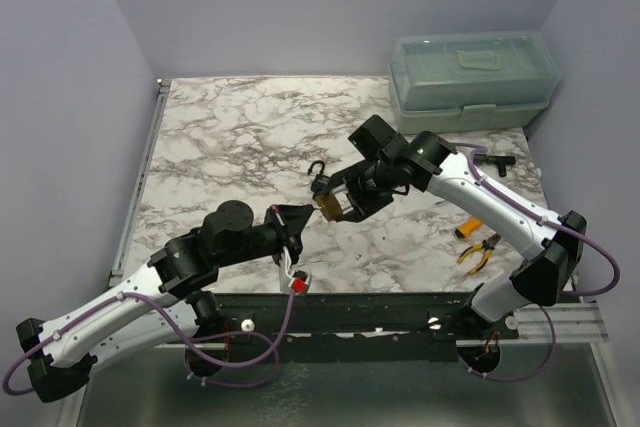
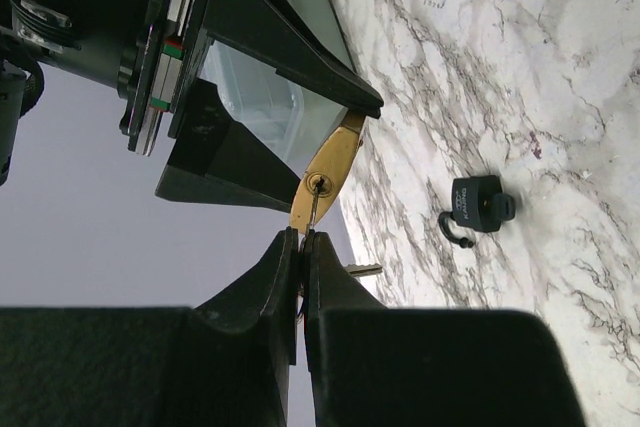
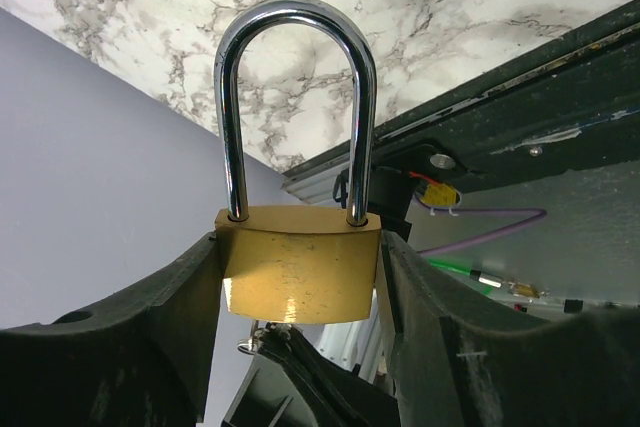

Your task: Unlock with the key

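A brass padlock (image 3: 298, 262) with a steel shackle (image 3: 295, 97), seated in the body on both sides, is clamped between my right gripper's (image 3: 298, 269) fingers and held above the table. In the top view the padlock (image 1: 328, 207) hangs between the two grippers. My left gripper (image 2: 302, 239) is shut on a key (image 2: 314, 209) whose blade is in the keyhole in the bottom of the padlock (image 2: 325, 172). The left gripper (image 1: 293, 222) meets the right gripper (image 1: 337, 209) over the front middle of the table.
A small black padlock (image 2: 478, 202) with its shackle open lies on the marble, with a dark key (image 2: 362, 269) in its keyhole. A green toolbox (image 1: 472, 77) stands at the back right. Yellow pliers (image 1: 478, 247) lie at the right. A red tag (image 1: 297, 285) hangs below the left gripper.
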You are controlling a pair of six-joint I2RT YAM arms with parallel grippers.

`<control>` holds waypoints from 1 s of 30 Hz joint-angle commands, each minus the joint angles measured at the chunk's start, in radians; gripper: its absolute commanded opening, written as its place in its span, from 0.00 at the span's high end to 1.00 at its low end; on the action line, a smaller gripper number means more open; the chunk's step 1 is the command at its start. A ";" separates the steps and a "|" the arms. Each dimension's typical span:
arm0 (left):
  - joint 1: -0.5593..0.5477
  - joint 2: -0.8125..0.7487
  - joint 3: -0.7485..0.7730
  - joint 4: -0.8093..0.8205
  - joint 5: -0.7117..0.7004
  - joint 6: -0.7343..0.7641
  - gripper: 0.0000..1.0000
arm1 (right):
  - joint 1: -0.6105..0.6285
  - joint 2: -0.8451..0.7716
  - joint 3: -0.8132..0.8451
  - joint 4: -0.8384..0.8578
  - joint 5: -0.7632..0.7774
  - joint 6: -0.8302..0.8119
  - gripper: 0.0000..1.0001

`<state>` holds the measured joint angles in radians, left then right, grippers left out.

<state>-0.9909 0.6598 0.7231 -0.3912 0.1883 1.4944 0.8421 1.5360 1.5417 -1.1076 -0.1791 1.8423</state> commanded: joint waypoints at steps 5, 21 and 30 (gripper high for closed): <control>-0.008 0.022 -0.019 0.008 -0.033 0.045 1.00 | -0.003 -0.030 -0.003 0.048 -0.051 0.008 1.00; -0.009 0.085 -0.004 0.006 -0.124 0.153 1.00 | -0.003 -0.025 0.020 -0.024 -0.047 0.061 1.00; -0.008 0.130 0.003 0.008 -0.151 0.190 1.00 | -0.003 -0.010 0.053 -0.052 -0.038 0.129 1.00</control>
<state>-0.9997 0.7597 0.7216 -0.3630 0.0971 1.6512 0.8268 1.5379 1.5352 -1.1561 -0.1623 1.9236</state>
